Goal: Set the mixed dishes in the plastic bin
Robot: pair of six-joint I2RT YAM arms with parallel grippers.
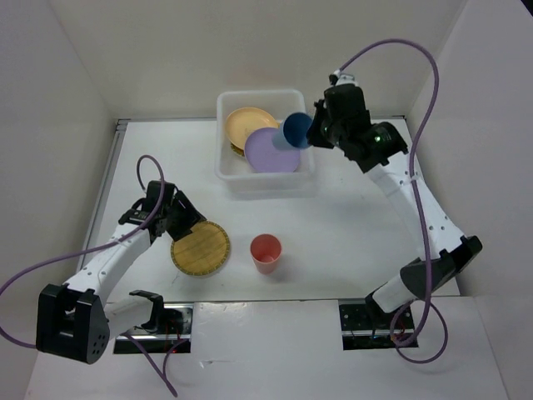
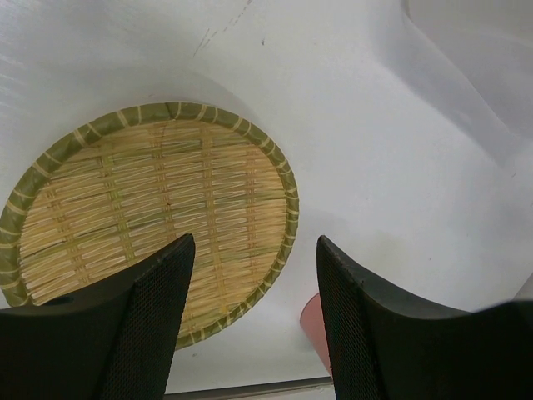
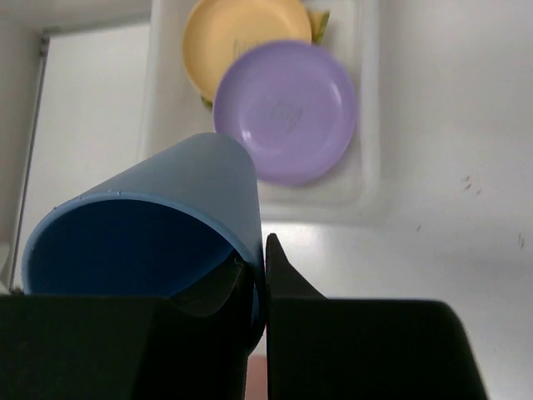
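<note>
The plastic bin (image 1: 226, 171) stands at the back middle and holds the pale orange plate (image 1: 248, 125) and the lavender plate (image 1: 271, 151); a woven plate's edge (image 3: 320, 20) peeks from under the orange one. My right gripper (image 1: 315, 133) is shut on the blue cup's (image 1: 296, 129) rim, one finger inside, holding it over the bin's right side; the cup (image 3: 150, 225) fills the lower left of the right wrist view. A woven straw plate (image 1: 201, 248) lies flat on the table. My left gripper (image 2: 250, 275) is open just above its back edge. The red cup (image 1: 266, 252) stands upright to the plate's right.
White walls enclose the table on the left, back and right. A purple cable (image 1: 150, 171) loops near the left arm. The table's front edge (image 1: 266, 302) runs just below the woven plate and red cup.
</note>
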